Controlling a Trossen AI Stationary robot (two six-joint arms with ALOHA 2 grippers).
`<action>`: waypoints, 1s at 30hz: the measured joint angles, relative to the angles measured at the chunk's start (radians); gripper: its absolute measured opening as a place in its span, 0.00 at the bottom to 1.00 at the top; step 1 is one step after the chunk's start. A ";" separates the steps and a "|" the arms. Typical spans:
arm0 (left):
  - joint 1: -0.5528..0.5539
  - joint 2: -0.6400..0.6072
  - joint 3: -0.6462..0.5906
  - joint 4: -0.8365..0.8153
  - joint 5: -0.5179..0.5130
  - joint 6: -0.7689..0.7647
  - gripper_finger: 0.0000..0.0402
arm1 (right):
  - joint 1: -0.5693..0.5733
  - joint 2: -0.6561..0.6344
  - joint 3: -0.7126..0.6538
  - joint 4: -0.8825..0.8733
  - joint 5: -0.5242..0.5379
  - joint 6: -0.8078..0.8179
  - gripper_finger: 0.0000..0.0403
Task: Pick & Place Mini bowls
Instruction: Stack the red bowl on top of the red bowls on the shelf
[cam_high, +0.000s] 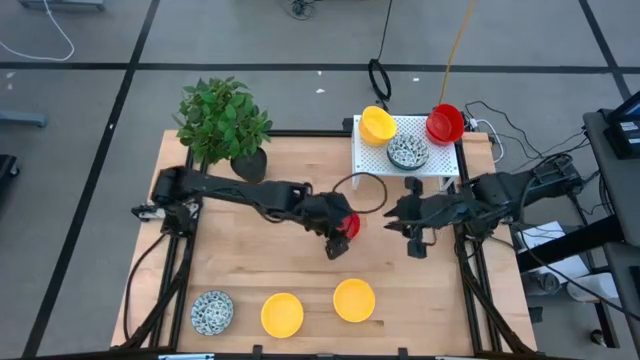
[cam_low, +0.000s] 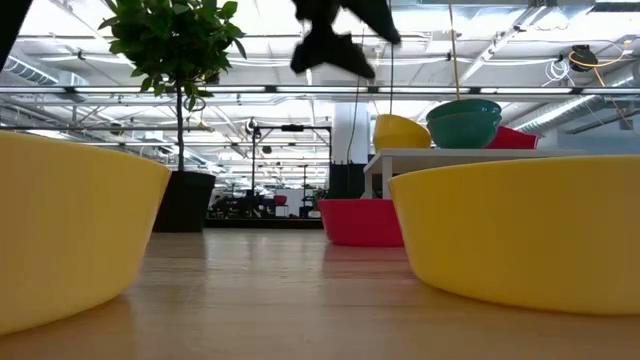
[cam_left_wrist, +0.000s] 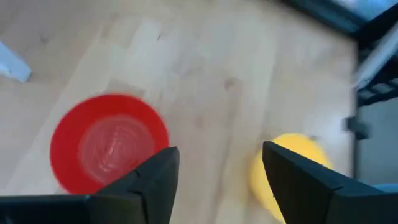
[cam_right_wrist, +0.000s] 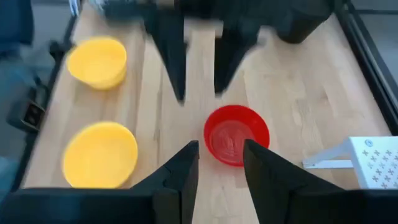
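Observation:
A red mini bowl (cam_high: 350, 226) stands on its base mid-table, also seen in the left wrist view (cam_left_wrist: 109, 144), the right wrist view (cam_right_wrist: 237, 133) and the low view (cam_low: 362, 221). My left gripper (cam_high: 335, 248) hovers open just beside and above it (cam_left_wrist: 221, 158), touching nothing. My right gripper (cam_high: 415, 244) is open (cam_right_wrist: 219, 155), raised to the bowl's right and pointing toward it. Two yellow bowls (cam_high: 282, 314) (cam_high: 354, 300) and a speckled bowl (cam_high: 211, 311) sit along the near edge. A yellow (cam_high: 377, 125), a speckled (cam_high: 407, 152) and a red bowl (cam_high: 444, 123) rest on the white rack (cam_high: 440, 165).
A potted green plant (cam_high: 222, 122) stands at the table's far left. The white perforated rack takes up the far right corner. Bare wood (cam_high: 250, 250) lies between the arms and the near row of bowls. Cables run on the floor beyond the table's right side.

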 joint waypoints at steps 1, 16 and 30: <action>-0.002 -0.026 0.000 -0.015 0.006 -0.012 0.59 | 0.000 0.015 0.000 -0.002 0.000 -0.010 0.29; -0.061 -0.306 0.001 -0.203 0.032 -0.117 0.51 | -0.099 0.310 0.000 0.139 0.024 -0.137 0.29; -0.137 -0.332 0.000 -0.398 0.021 -0.177 0.44 | -0.205 0.542 0.000 0.299 -0.184 -0.227 0.51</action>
